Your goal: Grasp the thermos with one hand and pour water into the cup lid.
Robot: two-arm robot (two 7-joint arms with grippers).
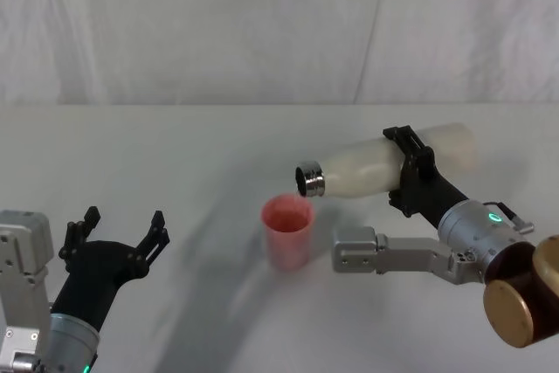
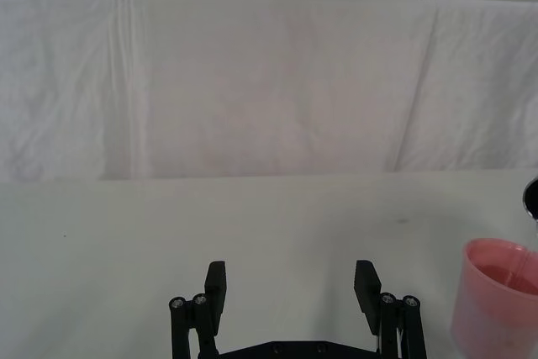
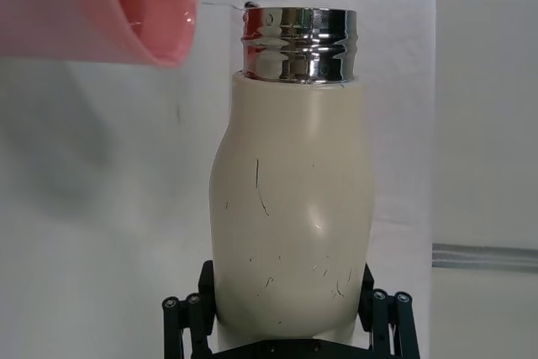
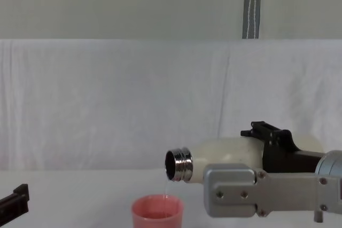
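Note:
My right gripper [image 1: 409,172] is shut on the cream-white thermos [image 1: 384,163], which it holds tipped on its side above the table. The chrome neck [image 1: 310,179] points left and hangs just over the rim of the pink cup lid [image 1: 287,231]. A thin stream of water runs from the neck [image 4: 179,164] down into the cup lid [image 4: 157,214]. In the right wrist view the thermos [image 3: 290,208] sits between the fingers [image 3: 187,317] with the cup lid [image 3: 101,6] near its mouth. My left gripper [image 1: 118,233] rests open at the near left, well clear of the cup lid [image 2: 494,300].
A white cloth [image 1: 175,155] covers the table, and a white draped backdrop [image 1: 262,24] closes off the far side. There is free room on the table left of the cup lid and behind it.

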